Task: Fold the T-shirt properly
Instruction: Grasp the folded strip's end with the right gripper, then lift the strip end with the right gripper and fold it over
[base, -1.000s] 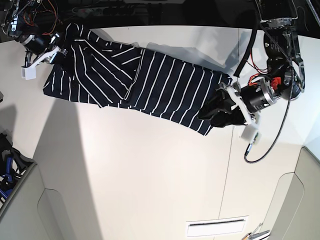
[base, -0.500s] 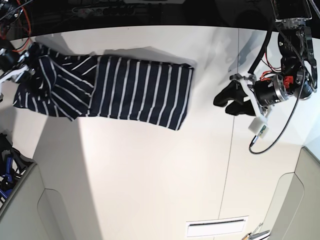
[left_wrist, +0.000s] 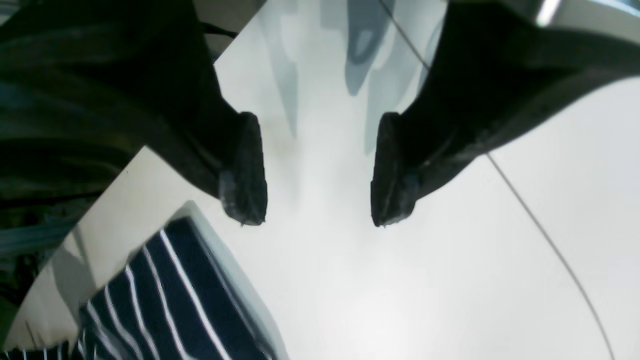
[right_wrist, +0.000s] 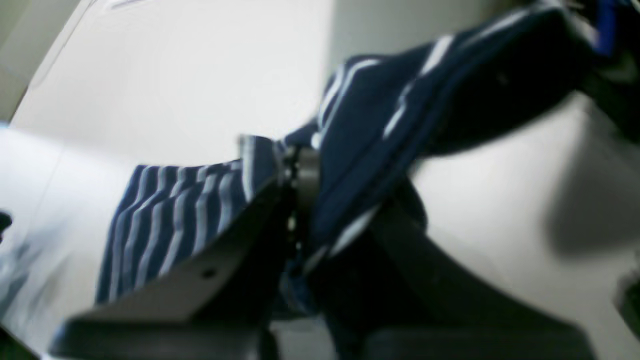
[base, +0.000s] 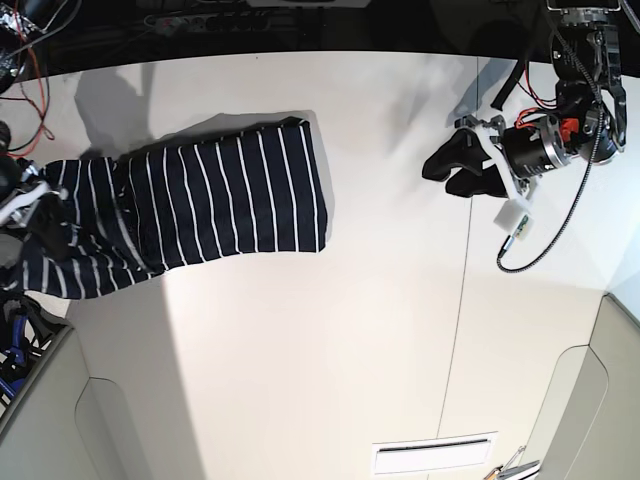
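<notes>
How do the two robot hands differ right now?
The left hand is open, its fingers spread with only bare table between them; the right hand is shut on the T-shirt. The left hand hangs clear of the shirt, while the right grips it at the table's edge. Both have dark fingers.

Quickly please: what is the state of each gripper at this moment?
Left gripper: open, empty, above the bare table.
Right gripper: shut on the T-shirt.
</notes>
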